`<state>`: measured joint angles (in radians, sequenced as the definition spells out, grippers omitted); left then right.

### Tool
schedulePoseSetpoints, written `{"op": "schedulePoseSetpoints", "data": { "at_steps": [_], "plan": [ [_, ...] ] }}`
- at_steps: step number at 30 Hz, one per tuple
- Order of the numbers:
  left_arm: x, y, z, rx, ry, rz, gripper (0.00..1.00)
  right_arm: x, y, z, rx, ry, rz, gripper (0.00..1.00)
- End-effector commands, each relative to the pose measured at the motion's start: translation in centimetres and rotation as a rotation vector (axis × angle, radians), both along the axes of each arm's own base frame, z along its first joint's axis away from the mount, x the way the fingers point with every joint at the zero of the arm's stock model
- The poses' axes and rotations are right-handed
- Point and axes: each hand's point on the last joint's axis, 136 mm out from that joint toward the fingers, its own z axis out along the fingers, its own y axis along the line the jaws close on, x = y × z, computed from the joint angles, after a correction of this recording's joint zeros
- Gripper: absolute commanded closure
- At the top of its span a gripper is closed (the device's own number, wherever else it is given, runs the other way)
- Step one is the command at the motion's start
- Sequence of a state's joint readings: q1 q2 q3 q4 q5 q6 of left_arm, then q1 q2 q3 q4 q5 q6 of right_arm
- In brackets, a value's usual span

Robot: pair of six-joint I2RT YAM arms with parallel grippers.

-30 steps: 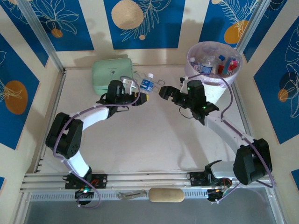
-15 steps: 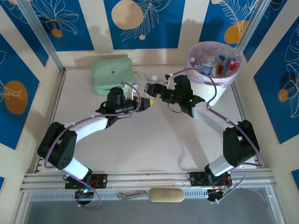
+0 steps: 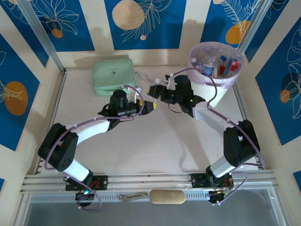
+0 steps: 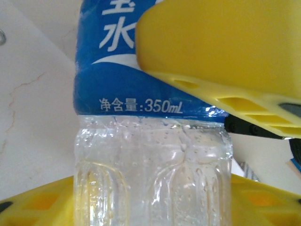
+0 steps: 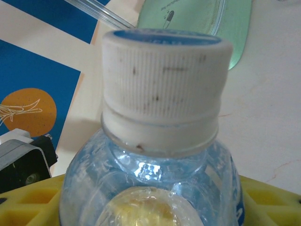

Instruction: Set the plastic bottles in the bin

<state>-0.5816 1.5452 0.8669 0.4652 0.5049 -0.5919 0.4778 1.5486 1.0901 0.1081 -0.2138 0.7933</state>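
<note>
The blue-labelled bottle (image 4: 150, 141), just right of the mint-green case (image 3: 112, 76) a second ago, is now sitting between both grippers. The left gripper (image 3: 149, 106) is flanking its base, and I cannot tell whether it is gripping. The right gripper (image 3: 155, 90), swung over from the bin (image 3: 221, 88), is closing on its clear shoulder. Far right, the bin is holding several bottles (image 3: 207, 67).

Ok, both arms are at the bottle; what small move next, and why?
Probably open the left gripper fully and back it off. The right gripper is closing on the bottle at its clear shoulder while the left jaws flank its clear body; releasing lets the right arm carry it to the bin.
</note>
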Motion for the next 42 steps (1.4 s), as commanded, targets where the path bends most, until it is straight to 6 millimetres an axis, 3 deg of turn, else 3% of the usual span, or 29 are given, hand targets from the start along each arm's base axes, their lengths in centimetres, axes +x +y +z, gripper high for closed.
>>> {"op": "schedulePoseSetpoints", "data": {
  "at_steps": [1,2,3,9,14,19,26,30,33,42],
  "plan": [
    [-0.4,-0.2,2.2,-0.031,-0.06,0.003,0.14,-0.4,0.1,1.4,0.007,-0.043,0.022,0.37],
    [-0.3,0.2,2.4,-0.03,-0.068,0.019,0.02,-0.3,-0.2,1.5,0.0,-0.049,0.012,0.37],
    [-0.3,0.6,2.5,-0.029,-0.076,0.038,0.0,-0.2,-0.6,1.7,-0.005,-0.056,0.003,0.37],
    [1.1,5.7,3.1,-0.028,-0.093,0.235,0.01,0.3,-3.9,4.8,-0.056,-0.15,-0.05,0.38],
    [2.6,11.3,1.2,0.036,-0.035,0.462,0.01,0.5,-8.0,10.5,-0.111,-0.31,-0.131,0.37],
    [3.0,15.1,-1.0,0.078,0.026,0.621,0.01,0.3,-12.2,16.7,-0.145,-0.469,-0.224,0.38],
    [2.7,16.4,-2.9,0.078,0.08,0.691,0.01,0.6,-17.4,22.9,-0.255,-0.648,-0.376,0.38],
    [2.5,16.3,-3.5,0.073,0.096,0.687,0.01,1.1,-20.5,25.2,-0.361,-0.724,-0.488,0.37],
    [2.4,16.1,-3.7,0.071,0.103,0.674,0.01,1.7,-23.1,25.7,-0.443,-0.743,-0.577,0.38],
    [2.3,15.8,-3.8,0.066,0.112,0.658,0.01,4.1,-30.2,24.0,-0.548,-0.661,-0.752,0.37]
  ]
}}
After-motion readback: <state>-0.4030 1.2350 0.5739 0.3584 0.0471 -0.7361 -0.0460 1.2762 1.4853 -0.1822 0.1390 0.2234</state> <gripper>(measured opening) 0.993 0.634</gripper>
